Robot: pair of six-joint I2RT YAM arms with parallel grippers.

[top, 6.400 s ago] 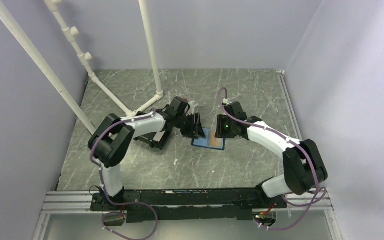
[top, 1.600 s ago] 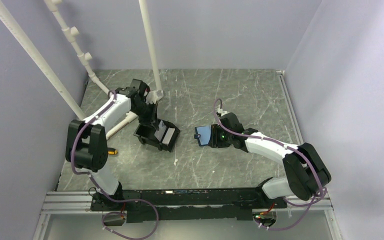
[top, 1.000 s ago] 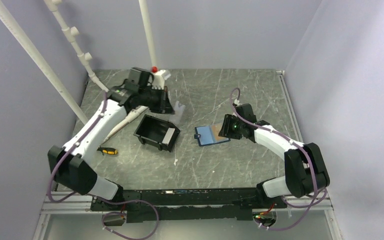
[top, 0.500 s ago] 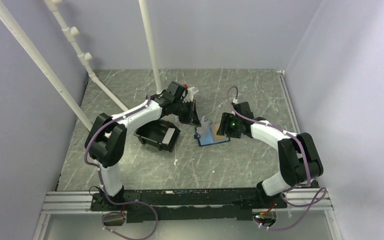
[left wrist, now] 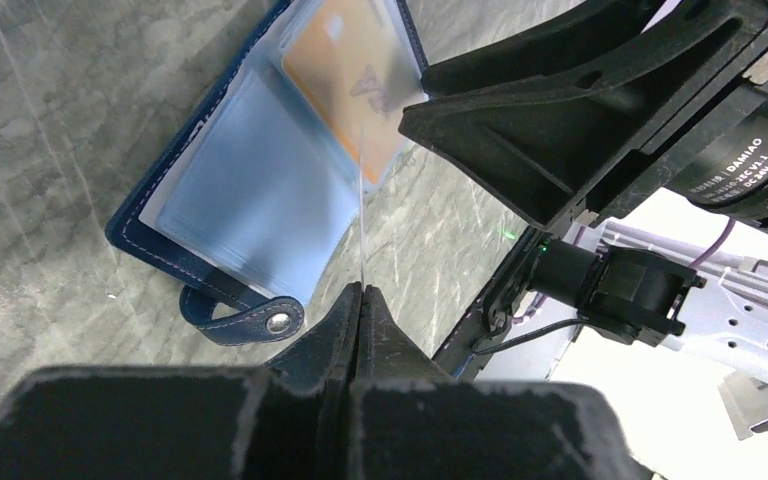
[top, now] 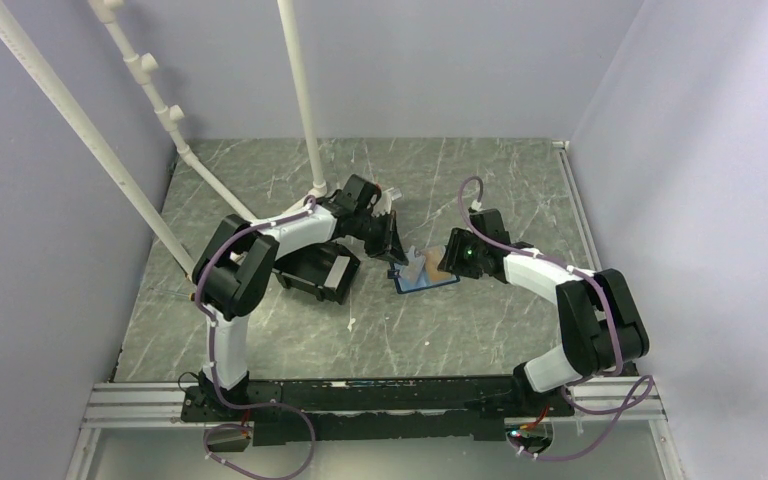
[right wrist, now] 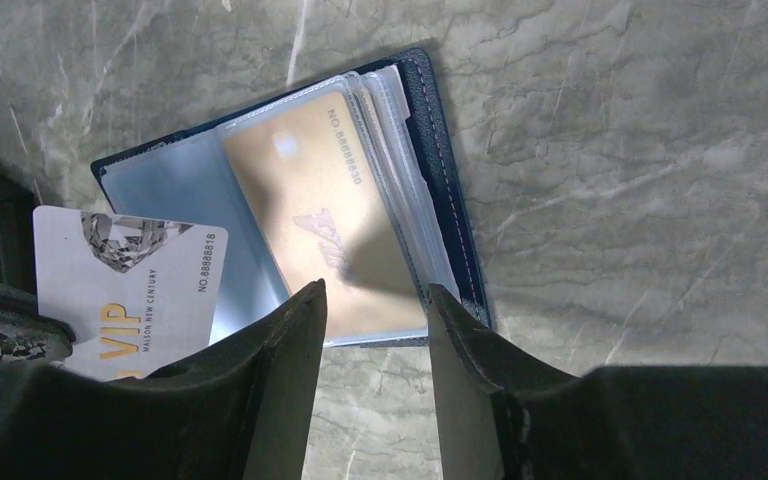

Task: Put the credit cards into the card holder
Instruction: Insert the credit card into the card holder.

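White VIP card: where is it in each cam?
Top external: white card mid-frame, tilted over the wallet's left edge.
Left wrist: white card edge-on, a thin pale line rising from the shut left pincer.
Right wrist: white card lower left, print facing the camera.
Shared landmark: orange card in the open wallet.

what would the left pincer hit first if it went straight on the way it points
The left pincer, leading with its white card, would likely meet the open card holder first, at its clear sleeves; depth is unclear.
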